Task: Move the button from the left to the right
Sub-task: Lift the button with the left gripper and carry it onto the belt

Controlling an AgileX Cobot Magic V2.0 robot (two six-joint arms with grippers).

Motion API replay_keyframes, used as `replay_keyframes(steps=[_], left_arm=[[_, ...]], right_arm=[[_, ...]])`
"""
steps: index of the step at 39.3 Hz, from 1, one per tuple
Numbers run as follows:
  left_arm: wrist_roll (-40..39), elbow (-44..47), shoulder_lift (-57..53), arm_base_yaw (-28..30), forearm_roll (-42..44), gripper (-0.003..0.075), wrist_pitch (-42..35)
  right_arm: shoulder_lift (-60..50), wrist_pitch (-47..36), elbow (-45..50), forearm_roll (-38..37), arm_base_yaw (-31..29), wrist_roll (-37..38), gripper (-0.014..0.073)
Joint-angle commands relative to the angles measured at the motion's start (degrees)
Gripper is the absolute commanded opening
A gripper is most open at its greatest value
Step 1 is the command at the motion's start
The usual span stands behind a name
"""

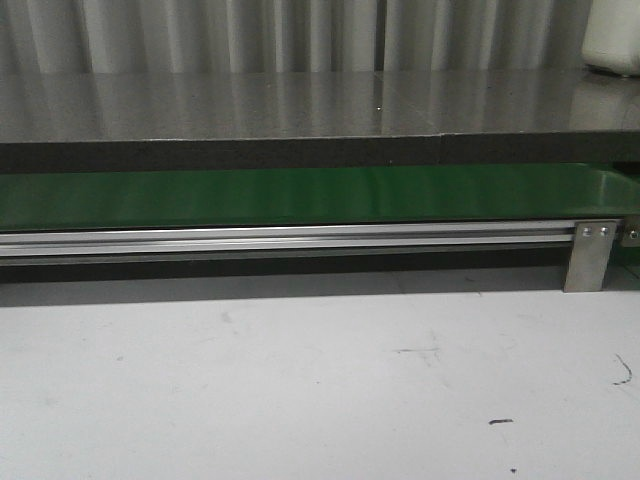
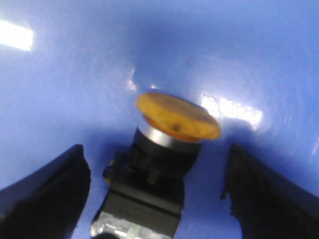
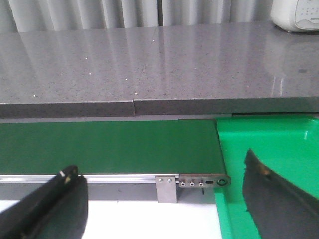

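The button, with an orange-yellow mushroom cap on a black blocky body, lies on a blue surface in the left wrist view. My left gripper is open, with its two black fingers on either side of the button's body and a gap on both sides. My right gripper is open and empty, held over the white table before the end of the green belt. Neither gripper nor the button shows in the front view.
The green belt runs across the front view behind an aluminium rail with a metal bracket. A grey counter lies behind it. A bright green tray sits past the belt's end. A white appliance stands on the counter.
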Motion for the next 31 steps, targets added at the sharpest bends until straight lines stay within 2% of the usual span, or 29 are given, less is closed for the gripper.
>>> replay_keyframes(steps=[1,6,9,17,23,26,31], left_arm=[[0.14,-1.98,-3.13,0.02,0.00,0.0383,0.26],[0.14,-2.98,-3.13,0.02,0.00,0.0192,1.47],[0.14,-3.75,-3.27,0.02,0.00,0.0136,2.00],[0.14,-5.85,-5.33,0.02,-1.60,0.0135,3.37],[1.17,-6.44,-9.32,-0.11,-9.89,0.0135,2.59],[3.86,-6.44,-11.68,-1.33,-13.85,0.0135,2.33],[3.95,-6.44,-15.00,-5.46,-14.24,0.0135,3.13]], right_arm=[[0.97,-4.65,-1.98,-0.15,-0.30,-0.09,0.0644],[0.97,-4.65,-1.98,-0.15,-0.30,-0.09,0.0644],[0.97,-4.65,-1.98,-0.15,-0.30,-0.09,0.0644],[0.97,-4.65,-1.98,-0.15,-0.30,-0.09,0.0644],[0.97,-4.65,-1.98,-0.15,-0.30,-0.09,0.0644],[0.97,-4.65,-1.98,-0.15,-0.30,-0.09,0.0644],[0.97,-4.65,-1.98,-0.15,-0.30,-0.09,0.0644]])
